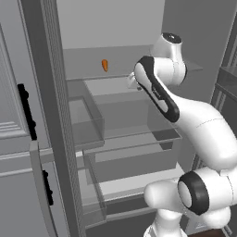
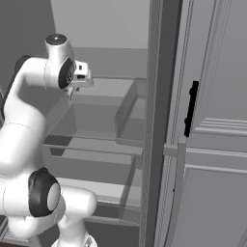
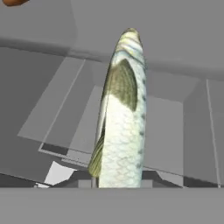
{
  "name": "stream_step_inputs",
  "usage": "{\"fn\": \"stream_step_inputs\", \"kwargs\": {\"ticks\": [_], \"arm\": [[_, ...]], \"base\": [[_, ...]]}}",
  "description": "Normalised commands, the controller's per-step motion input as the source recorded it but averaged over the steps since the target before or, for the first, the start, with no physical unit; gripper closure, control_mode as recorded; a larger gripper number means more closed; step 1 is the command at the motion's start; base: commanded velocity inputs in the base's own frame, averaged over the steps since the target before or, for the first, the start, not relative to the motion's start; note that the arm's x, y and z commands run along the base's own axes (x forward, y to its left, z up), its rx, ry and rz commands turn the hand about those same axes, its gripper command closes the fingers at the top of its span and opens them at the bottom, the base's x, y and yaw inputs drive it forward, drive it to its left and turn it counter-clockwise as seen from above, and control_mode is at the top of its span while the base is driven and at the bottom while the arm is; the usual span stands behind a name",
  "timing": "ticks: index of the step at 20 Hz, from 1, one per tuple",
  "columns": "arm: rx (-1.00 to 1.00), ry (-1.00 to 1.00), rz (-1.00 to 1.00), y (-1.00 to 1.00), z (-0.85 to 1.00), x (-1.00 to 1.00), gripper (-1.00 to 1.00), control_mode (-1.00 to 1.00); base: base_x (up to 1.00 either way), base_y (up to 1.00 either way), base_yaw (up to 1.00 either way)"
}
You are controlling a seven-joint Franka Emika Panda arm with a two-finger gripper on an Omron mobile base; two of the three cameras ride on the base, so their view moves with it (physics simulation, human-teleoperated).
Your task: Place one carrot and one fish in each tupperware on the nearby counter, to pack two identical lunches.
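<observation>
Fish (image 3: pixel 120 118) sits right at the hand camera, long axis running away from it, lower end down between the jaws of the gripper (image 2: pixel 71 91): narrowly parted, apparently clamped on it. Gripper is inside the open fridge, just in front of the upper glass shelf (image 1: pixel 115 85). Carrot (image 1: pixel 105 65) lies on that shelf's left, about midway back.

One fish (image 3: pixel 120 118) — silvery, scaled, with an olive back — and one carrot (image 1: pixel 105 65), small and orange, on an upper fridge shelf. Two black handles (image 1: pixel 27 111) on the left door panels — one on the right (image 2: pixel 191 108).
</observation>
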Motion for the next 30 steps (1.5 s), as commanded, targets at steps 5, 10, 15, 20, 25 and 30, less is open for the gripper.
{"fn": "stream_step_inputs", "kwargs": {"ticks": [5, 10, 15, 20, 25, 30], "arm": [[-0.07, 0.45, -0.01, -0.06, -1.0, -0.89, 1.0, -1.0], [0.0, 0.01, -0.01, -0.28, -0.84, -1.0, 1.0, -1.0], [0.0, 0.1, -0.02, -0.14, -0.15, -1.0, 1.0, -1.0], [0.0, 0.07, 0.0, -0.07, 0.2, -1.0, 1.0, -1.0], [0.0, 0.05, 0.0, -0.01, 0.17, -1.0, 1.0, -1.0], [0.0, 0.0, 0.0, 0.0, 0.0, -0.09, 1.0, -1.0]], "base": [[0.0, 0.0, 0.0], [0.0, 0.0, 0.0], [0.0, 0.0, 0.0], [0.0, 0.0, 0.0], [0.0, 0.0, 0.0], [0.0, 0.0, 0.0]]}}
